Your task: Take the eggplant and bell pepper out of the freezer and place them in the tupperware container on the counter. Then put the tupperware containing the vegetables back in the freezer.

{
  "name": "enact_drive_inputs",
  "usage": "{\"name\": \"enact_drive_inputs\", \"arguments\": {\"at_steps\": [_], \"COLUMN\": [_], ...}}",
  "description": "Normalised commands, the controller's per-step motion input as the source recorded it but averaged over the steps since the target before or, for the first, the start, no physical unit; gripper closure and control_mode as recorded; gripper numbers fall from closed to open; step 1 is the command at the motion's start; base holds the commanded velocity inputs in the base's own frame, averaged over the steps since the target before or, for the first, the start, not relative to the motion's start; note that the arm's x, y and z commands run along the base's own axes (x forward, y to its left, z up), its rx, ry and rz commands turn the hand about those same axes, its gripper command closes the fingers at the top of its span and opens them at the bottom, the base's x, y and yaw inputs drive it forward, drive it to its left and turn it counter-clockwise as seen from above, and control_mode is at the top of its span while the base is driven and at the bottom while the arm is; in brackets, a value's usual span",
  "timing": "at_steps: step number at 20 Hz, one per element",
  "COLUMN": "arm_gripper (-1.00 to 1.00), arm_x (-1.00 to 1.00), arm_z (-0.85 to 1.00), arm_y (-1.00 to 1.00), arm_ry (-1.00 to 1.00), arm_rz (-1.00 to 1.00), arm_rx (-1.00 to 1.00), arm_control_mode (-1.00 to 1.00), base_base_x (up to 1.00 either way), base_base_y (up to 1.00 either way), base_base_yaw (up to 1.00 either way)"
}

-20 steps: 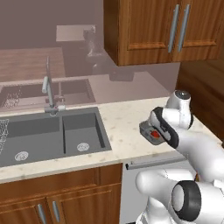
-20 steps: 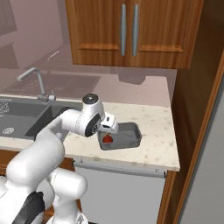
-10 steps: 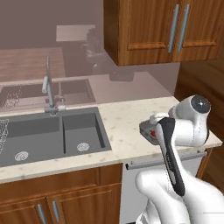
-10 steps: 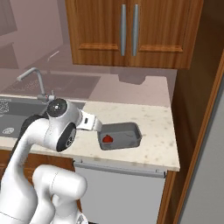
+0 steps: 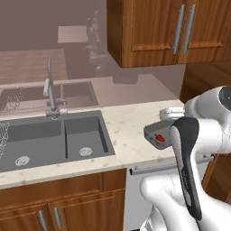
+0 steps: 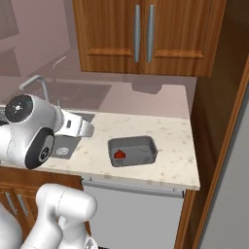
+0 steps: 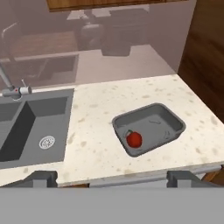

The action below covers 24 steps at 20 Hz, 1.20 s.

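Sink: a large dark grey double-basin sink (image 7: 26, 127) is sunk into the worktop at 9 o'clock of the hand view, with a thin metal tap (image 5: 49, 88) rising behind it.
Surface: a beige speckled stone counter (image 7: 96, 113) runs from the sink towards 3 o'clock and ends at a brown wooden side panel (image 6: 214, 141).
Room: brown wooden wall cabinets with long grey bar handles (image 6: 143, 34) hang above at 12 o'clock, and a pale mauve wall sits behind the worktop. Below the counter edge is a grey-fronted dishwasher (image 6: 136, 214).
Container: a shallow dark grey rectangular tupperware container with rounded corners (image 7: 168, 120) rests flat on the counter, at about 4 o'clock from the sink and well apart from it.
Pepper: a small red bell pepper with a bit of green (image 7: 134, 139) lies inside the container, in the end nearest the sink.
Gripper: the white arm's two-finger gripper (image 7: 111, 177) is above and in front of the counter's near edge, clear of the container.
Jaws: spread wide, holding nothing and touching nothing.
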Motion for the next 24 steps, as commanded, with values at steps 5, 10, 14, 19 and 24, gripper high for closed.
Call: {"name": "enact_drive_inputs", "arguments": {"at_steps": [5, 10, 14, 19, 24], "arm_gripper": [-1.0, -1.0, -1.0, -1.0, -1.0], "arm_x": [-0.9, -0.77, -0.51, -0.1, 0.0], "arm_z": [0.87, 0.2, 0.0, 0.0, 0.0], "arm_y": [0.15, 0.04, 0.0, 0.0, 0.0], "arm_ry": [0.0, 0.01, 0.0, 0.0, 0.0], "arm_rz": [0.0, 0.0, 0.0, 0.0, 0.0], "arm_rx": [0.01, 0.0, 0.0, 0.0, 0.0], "arm_control_mode": [-1.0, -1.0, -1.0, 1.0, 1.0], "base_base_x": [0.0, 0.0, 0.0, -0.68, -1.0], "base_base_y": [0.0, 0.0, 0.0, 0.0, 0.0], "base_base_yaw": [0.0, 0.0, 0.0, -0.02, -0.12]}}
